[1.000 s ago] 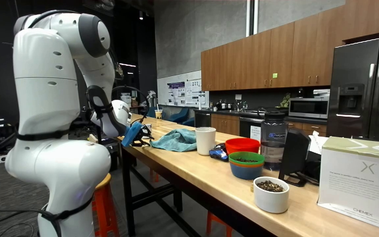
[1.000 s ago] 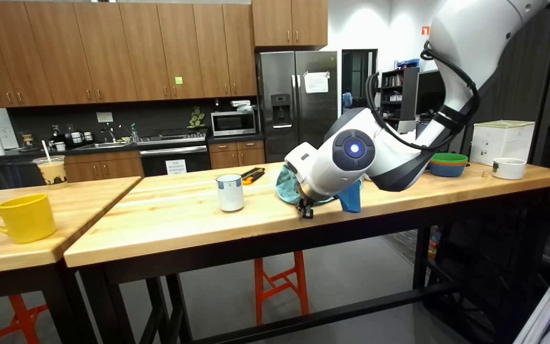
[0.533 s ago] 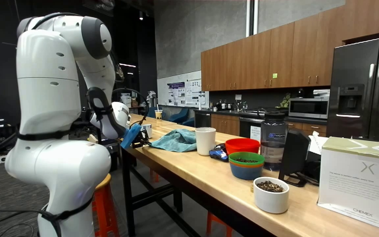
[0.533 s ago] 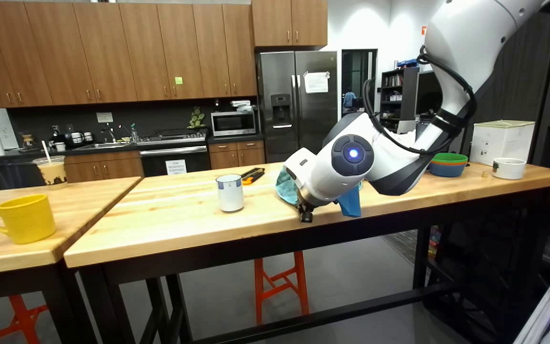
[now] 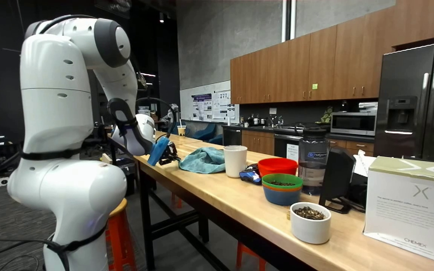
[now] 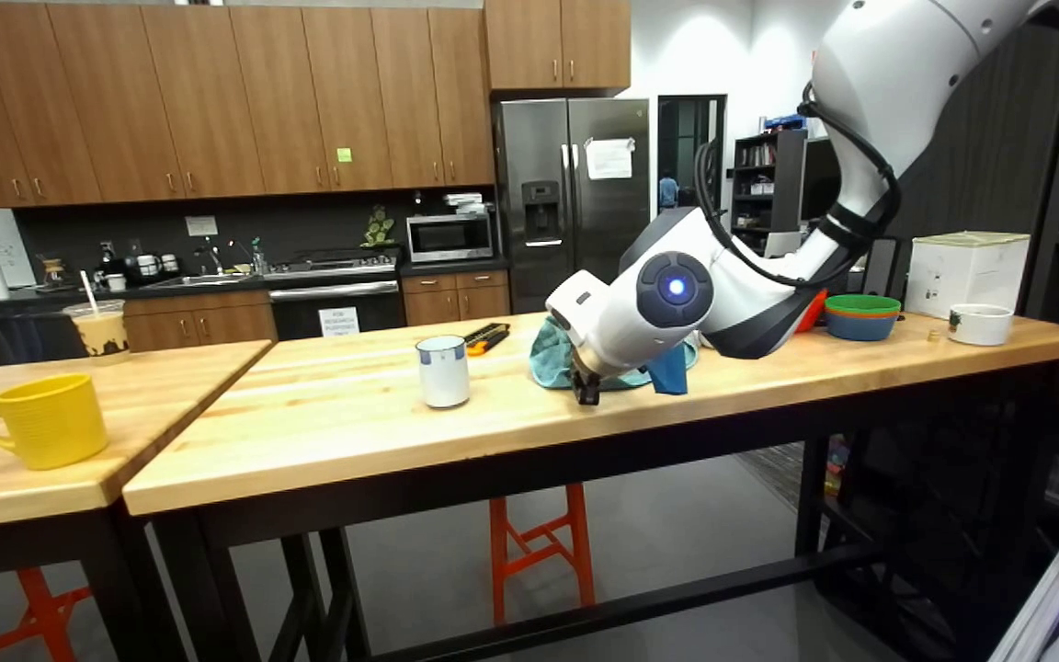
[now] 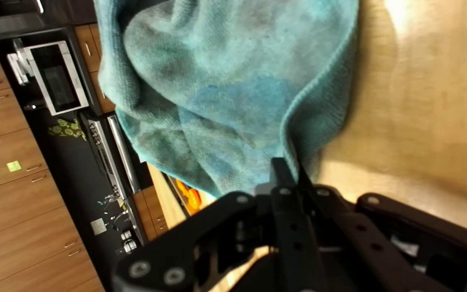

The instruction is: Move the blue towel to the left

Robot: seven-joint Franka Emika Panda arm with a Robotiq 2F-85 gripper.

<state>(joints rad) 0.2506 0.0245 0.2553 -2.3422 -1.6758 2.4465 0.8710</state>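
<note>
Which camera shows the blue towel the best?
The wrist view: the blue towel looks biggest there, folds and all, its edge pinched in the gripper, though part runs off the picture. Both exterior views show it smaller: in an exterior view it lies beside a white cup; in an exterior view the robot arm hides much of it.

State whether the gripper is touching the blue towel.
Touching. In the wrist view, the edge of the blue towel runs into the gripper, pinched between its closed jaws.
</note>
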